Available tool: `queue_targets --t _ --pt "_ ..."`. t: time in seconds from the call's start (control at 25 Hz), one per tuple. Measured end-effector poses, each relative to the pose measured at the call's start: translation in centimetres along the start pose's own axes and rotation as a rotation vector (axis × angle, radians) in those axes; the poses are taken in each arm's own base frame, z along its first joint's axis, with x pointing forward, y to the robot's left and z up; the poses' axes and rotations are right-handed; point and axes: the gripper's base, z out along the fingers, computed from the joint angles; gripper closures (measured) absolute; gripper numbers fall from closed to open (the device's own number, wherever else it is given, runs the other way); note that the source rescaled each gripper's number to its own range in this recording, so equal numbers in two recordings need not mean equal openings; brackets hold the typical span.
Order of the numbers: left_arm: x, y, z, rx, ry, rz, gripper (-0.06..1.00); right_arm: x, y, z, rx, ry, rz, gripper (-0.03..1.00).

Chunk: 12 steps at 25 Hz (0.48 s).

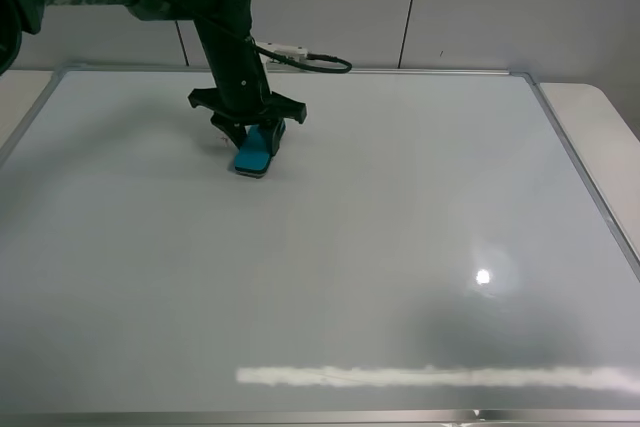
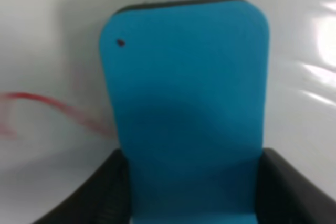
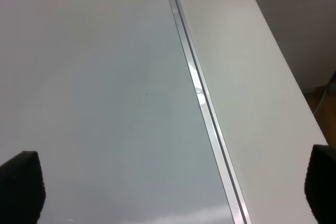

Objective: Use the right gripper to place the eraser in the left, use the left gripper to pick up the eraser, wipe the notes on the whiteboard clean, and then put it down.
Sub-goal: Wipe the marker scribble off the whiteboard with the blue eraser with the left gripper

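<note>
- Jaws of the left gripper (image 1: 255,137) are clamped on the eraser (image 1: 255,155), one black finger (image 2: 105,192) against each long side of the blue block.
- The middle of the eraser sits between those fingers. The rest sticks out on both sides of them.
- From the high camera the eraser hangs tilted under the claw, with one end low at the whiteboard surface, in the far left part of the whiteboard. I can't tell whether the felt is actually pressing on it.
- A thin dark felt edge shows along one end of the eraser in the left wrist view, and there is a small dark speck on the blue face.
- The notes (image 2: 52,106) show as a blurred red stroke on the whiteboard, running up to one long side of the eraser and just beside the gripped part.
- Over at the right edge of the whiteboard, the right gripper (image 3: 170,187) has its jaws wide apart with nothing between them.
- The whiteboard's silver frame (image 3: 205,108) runs through the gap between those two fingertips, with glossy whiteboard on one side and a plain white tabletop (image 3: 252,77) on the other.
- A long bright streak of reflected light (image 1: 430,377) lies on the whiteboard near its front edge, well away from the eraser.
</note>
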Motion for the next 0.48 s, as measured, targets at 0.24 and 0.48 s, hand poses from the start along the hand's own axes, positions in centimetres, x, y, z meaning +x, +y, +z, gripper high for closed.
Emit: queue_targets --t 0.24,0.48 --pt "-0.8 6.2 0.2 -0.035 -0.002 -0.097 0.88 0.0 0.0 0.0 0.000 0.000 0.000 -0.03" --pt "-0.8 12.5 -0.4 -0.065 -0.014 -0.192 0.88 0.0 0.0 0.0 0.000 0.000 0.000 -0.03"
